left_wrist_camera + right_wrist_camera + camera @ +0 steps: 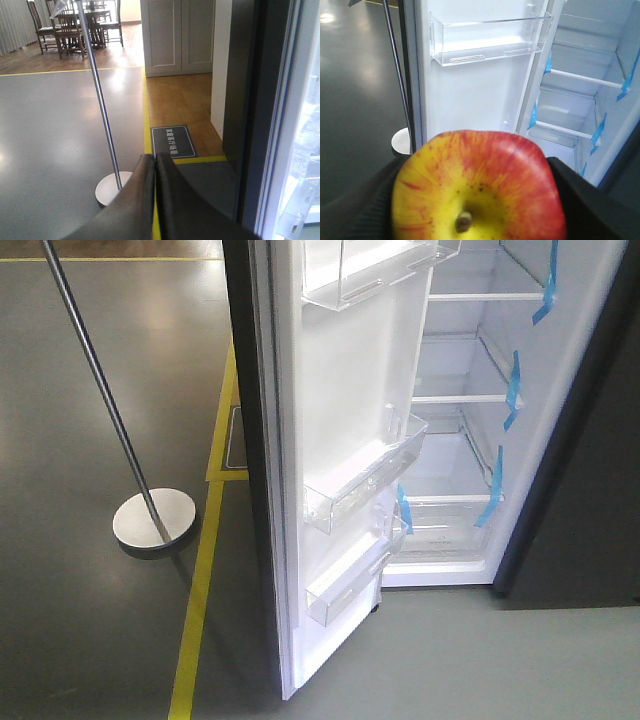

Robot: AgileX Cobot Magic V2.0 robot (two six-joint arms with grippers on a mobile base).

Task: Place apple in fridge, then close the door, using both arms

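Apple [479, 187]: clamped between right jaws, held before the fridge [560, 390], not yet shelved. Left jaws: pressed together, nothing held. Door [340, 390]: stood wide open. Outstanding: apple to be placed inside, door to be shut.

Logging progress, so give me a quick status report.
Right gripper shut on apple. Left gripper shut, empty. Door open, fridge not yet loaded. Pole stand outside door, not blocking.
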